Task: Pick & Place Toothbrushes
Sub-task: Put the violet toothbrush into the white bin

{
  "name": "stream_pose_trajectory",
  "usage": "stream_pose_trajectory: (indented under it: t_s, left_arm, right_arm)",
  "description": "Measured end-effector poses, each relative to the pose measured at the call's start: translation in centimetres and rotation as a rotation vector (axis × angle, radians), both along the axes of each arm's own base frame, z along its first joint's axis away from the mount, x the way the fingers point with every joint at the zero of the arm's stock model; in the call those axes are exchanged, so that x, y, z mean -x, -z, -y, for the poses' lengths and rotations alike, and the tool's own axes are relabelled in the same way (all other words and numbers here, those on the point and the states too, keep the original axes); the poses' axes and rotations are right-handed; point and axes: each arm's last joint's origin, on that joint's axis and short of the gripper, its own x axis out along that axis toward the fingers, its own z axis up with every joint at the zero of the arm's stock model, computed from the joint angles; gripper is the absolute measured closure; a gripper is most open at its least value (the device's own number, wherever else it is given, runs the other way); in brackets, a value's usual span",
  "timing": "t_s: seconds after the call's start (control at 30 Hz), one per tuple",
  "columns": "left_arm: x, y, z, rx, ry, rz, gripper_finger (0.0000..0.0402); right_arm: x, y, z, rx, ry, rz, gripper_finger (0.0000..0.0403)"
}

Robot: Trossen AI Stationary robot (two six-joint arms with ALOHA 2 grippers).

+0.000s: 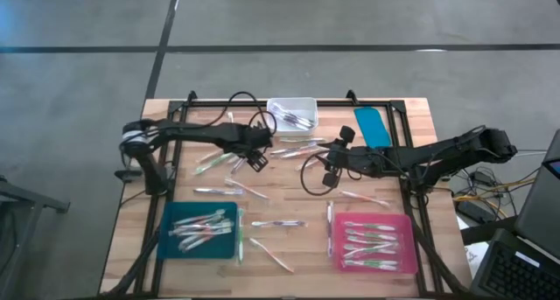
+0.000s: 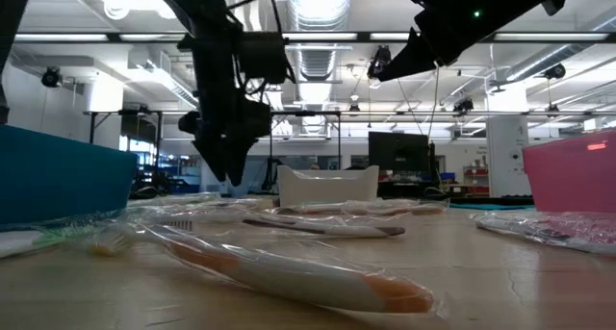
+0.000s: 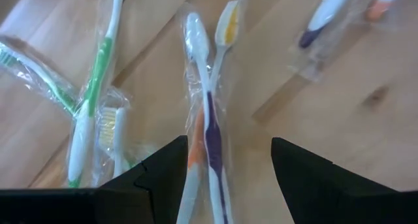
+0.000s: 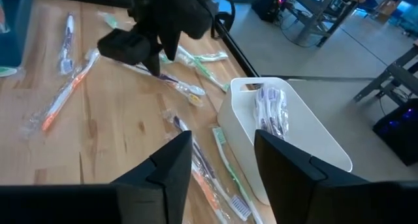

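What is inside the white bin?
The white bin holds a few wrapped toothbrushes with purple handles. How many is unclear, and its wall hides the bottom.

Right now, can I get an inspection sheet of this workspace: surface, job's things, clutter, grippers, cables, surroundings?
Surface: wooden table, black frame.
Job's things: wrapped toothbrushes scattered; some in teal tray, pink tray, white bin.
Clutter: teal lid near the back edge.
Grippers: left gripper jaws open above a purple and an orange brush; right gripper jaws open, empty, beside the bin.
Cables: black loops on arms; bundle off the right edge.
Surroundings: grey floor, desks, monitors.
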Motion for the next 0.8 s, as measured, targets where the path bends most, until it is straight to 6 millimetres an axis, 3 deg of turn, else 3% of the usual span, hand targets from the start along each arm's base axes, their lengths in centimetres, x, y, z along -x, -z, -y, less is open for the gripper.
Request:
stream_pose_trajectory:
  t_s: [0.47, 0.8]
  left_arm:
    - [-0.8, 3.0, -1.2, 0.037, -0.02, -0.117, 0.0182]
    - [-0.8, 3.0, -1.3, 0.037, -0.024, -0.116, 0.0245]
  right_arm:
    - [0.0, 0.0, 0.0, 0.015, -0.003, -0.013, 0.0238]
    - [0.0, 0.0, 0.0, 0.017, -0.004, -0.013, 0.0283]
